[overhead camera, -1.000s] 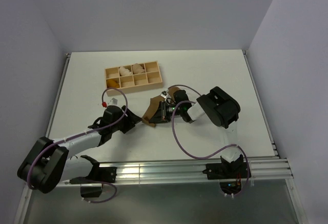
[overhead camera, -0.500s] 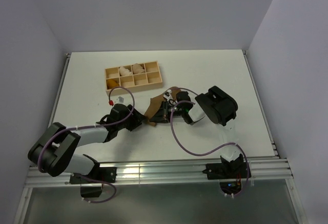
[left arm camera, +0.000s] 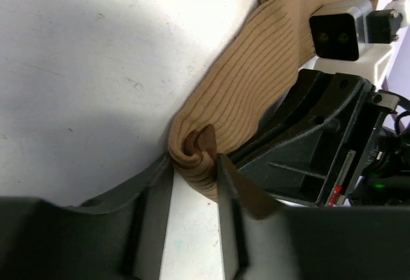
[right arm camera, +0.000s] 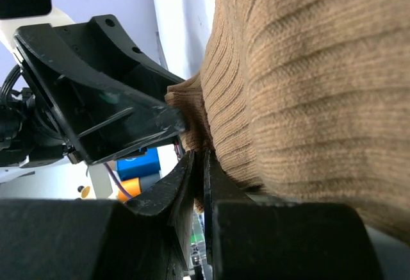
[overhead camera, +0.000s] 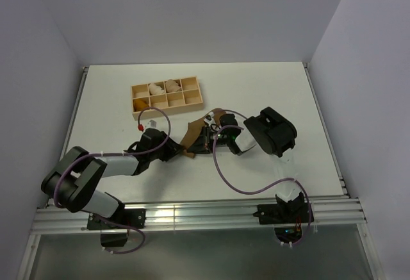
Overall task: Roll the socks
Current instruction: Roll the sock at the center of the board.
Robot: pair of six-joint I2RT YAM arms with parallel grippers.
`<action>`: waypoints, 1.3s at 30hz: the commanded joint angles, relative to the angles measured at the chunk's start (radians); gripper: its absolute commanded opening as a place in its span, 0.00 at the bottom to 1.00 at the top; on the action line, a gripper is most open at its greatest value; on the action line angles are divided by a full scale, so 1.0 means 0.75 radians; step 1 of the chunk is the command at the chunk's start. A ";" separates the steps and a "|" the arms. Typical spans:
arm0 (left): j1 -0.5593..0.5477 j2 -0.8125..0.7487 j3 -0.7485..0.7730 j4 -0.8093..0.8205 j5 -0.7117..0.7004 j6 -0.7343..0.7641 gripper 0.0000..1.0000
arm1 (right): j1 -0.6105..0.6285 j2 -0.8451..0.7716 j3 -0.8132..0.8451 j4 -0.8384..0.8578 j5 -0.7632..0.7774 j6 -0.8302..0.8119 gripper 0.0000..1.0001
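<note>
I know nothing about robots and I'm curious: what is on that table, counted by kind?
Robot arms: 2
Brown sock: 1
Wooden tray: 1
Pale bundles in the tray: 2
Mustard item in the tray: 1
Total: 7

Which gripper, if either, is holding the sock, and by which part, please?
The right gripper pinches a fold of the olive-brown sock. The left gripper has open jaws around its curled end.

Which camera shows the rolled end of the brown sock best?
The left wrist view: the brown sock curls into a tight roll by the left fingers. The right wrist shows only ribbed fabric; the top view shows it small, partly hidden.
</note>
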 commanded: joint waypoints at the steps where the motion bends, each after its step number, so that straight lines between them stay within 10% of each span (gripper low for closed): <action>1: -0.006 0.031 0.019 -0.063 -0.053 0.008 0.35 | -0.009 -0.017 0.016 -0.196 0.072 -0.137 0.03; 13: -0.006 0.076 0.134 -0.247 -0.049 0.112 0.00 | 0.013 -0.479 0.067 -0.869 0.423 -0.813 0.45; 20: -0.004 0.096 0.275 -0.467 -0.008 0.267 0.00 | 0.262 -0.792 0.097 -1.203 1.083 -1.330 0.55; 39: 0.033 0.113 0.424 -0.648 0.133 0.394 0.00 | 0.858 -0.615 0.124 -1.007 1.831 -1.945 0.61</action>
